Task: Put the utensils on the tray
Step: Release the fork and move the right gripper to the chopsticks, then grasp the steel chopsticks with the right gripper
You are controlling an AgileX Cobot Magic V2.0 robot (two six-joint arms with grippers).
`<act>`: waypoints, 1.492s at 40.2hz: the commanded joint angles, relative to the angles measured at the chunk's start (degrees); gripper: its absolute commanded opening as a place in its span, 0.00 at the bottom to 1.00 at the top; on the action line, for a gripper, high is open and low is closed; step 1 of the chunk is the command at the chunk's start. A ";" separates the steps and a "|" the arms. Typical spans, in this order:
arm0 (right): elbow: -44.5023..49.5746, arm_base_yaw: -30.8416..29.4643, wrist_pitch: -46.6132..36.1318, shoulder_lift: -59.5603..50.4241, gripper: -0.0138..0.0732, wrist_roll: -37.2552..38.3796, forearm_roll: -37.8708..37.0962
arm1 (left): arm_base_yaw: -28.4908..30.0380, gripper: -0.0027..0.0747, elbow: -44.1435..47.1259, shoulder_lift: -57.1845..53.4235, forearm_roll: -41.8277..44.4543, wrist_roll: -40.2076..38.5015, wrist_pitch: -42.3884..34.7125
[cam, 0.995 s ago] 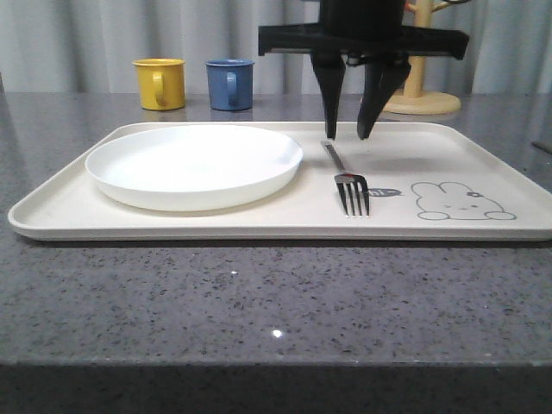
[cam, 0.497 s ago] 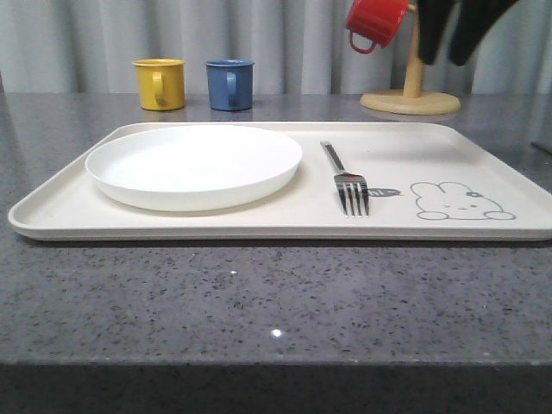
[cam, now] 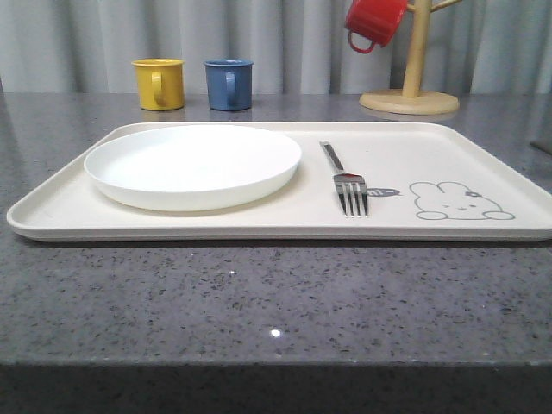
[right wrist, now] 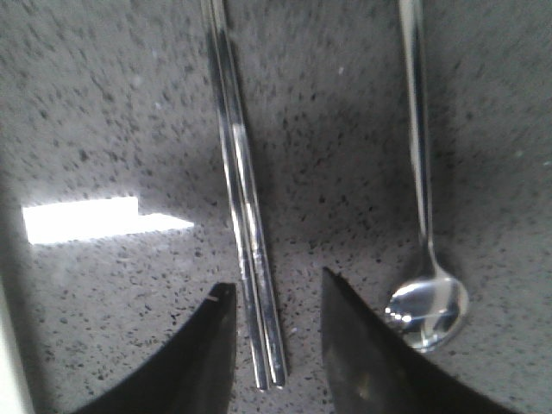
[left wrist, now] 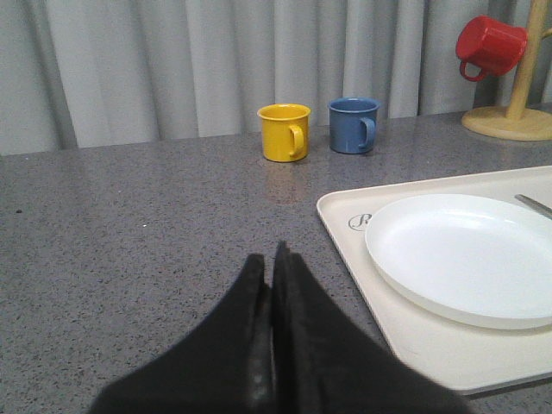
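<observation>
On the large cream rectangular plastic tray [cam: 259, 220] the round shallow white plate [cam: 193, 164] and the shiny silver four-tined fork [cam: 345, 179] just beside it are already set down, the fork between the plate and the tray's grey rabbit drawing, so I judge the pair of slim flat metal chopsticks [right wrist: 241, 198] comes next. My right fingers [right wrist: 278, 341] hang spread apart, one on each side of the chopsticks' ends on the speckled grey surface [right wrist: 103, 103] off the tray, so that closing pinches both sticks together; the oval-bowled metal spoon [right wrist: 426, 297] lies just beside the chopsticks, outside my reach for now. My left fingers [left wrist: 272, 285] are pressed together, holding nothing, parked over the surface beside the tray's plate end because nothing there needs them.
</observation>
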 commanded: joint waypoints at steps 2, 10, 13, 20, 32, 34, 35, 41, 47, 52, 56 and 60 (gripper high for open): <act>2.04 -0.40 -5.16 -2.37 0.48 -1.13 0.53 | -0.49 0.01 -1.63 0.55 -0.87 -0.30 -4.93; 3.27 -0.40 -7.49 0.21 0.48 -2.33 2.95 | -0.49 0.01 -1.63 0.55 -0.87 -0.30 -4.93; 3.27 -0.40 -7.49 1.29 0.48 -2.33 2.95 | -0.49 0.01 -1.63 0.55 -0.87 -0.30 -4.93; 3.27 -0.40 -7.60 2.84 0.48 -2.33 2.95 | -0.49 0.01 -1.63 0.55 -0.87 -0.30 -4.93; 3.27 -0.40 -6.09 2.97 0.34 -2.33 2.95 | -0.49 0.01 -1.63 0.55 -0.87 -0.30 -4.93; 3.27 -0.40 -5.89 2.97 0.27 -2.33 2.56 | -0.49 0.01 -1.63 0.55 -0.87 -0.30 -4.93; 3.27 -0.40 -5.82 2.97 0.24 -2.33 2.56 | -0.49 0.01 -1.63 0.55 -0.87 -0.30 -4.93; 3.27 -0.40 -5.82 2.75 0.18 -2.33 2.52 | -0.49 0.01 -1.63 0.55 -0.87 -0.30 -4.93; 2.83 -0.40 -4.15 0.27 0.18 -1.35 2.33 | -0.49 0.01 -1.63 0.55 -0.87 -0.30 -4.93; 0.42 0.27 -0.35 -2.66 0.18 1.60 2.33 | -0.49 0.01 -1.63 0.55 -0.87 -0.30 -4.93; -3.27 2.50 4.73 -3.76 0.18 2.61 1.86 | -0.49 0.01 -1.63 0.55 -0.87 -0.30 -4.93; -6.96 6.48 6.78 -3.92 0.18 4.81 1.29 | -0.49 0.01 -1.63 0.55 -0.87 -0.30 -4.93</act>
